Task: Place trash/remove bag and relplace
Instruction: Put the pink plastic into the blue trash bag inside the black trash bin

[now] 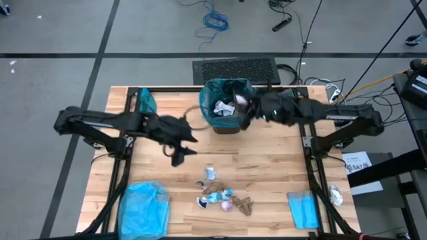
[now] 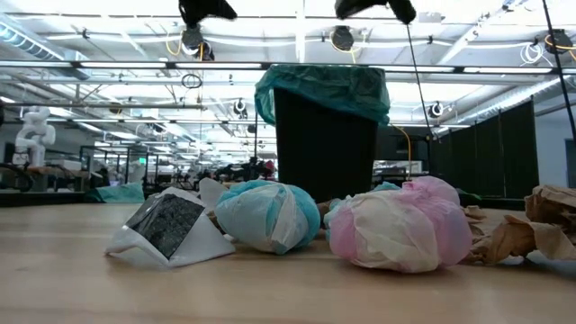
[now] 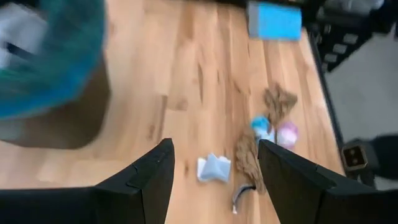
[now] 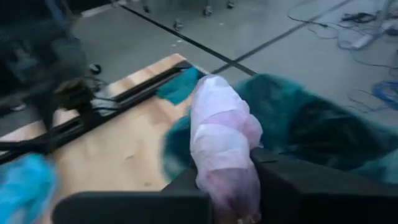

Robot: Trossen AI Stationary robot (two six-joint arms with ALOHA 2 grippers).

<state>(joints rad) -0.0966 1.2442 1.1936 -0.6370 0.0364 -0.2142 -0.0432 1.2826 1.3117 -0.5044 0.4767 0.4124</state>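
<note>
Your right tool is clamped on a pink-and-white crumpled wrapper, and the relation that matters is where that wrapper sits against the bin: in the high view the right tool is at the bin's right rim, with the teal-green bag lining the opening just beside and below it. The wrapper's long axis points forward out of the fingers, toward the bag's open mouth, so you likely need only a short carry inward before letting go. Some white scraps already lie inside the liner. Your left tool hangs with its fingers spread apart over the worktop, between the bin and the remaining trash; it is the nearer arm to that pile.
</note>
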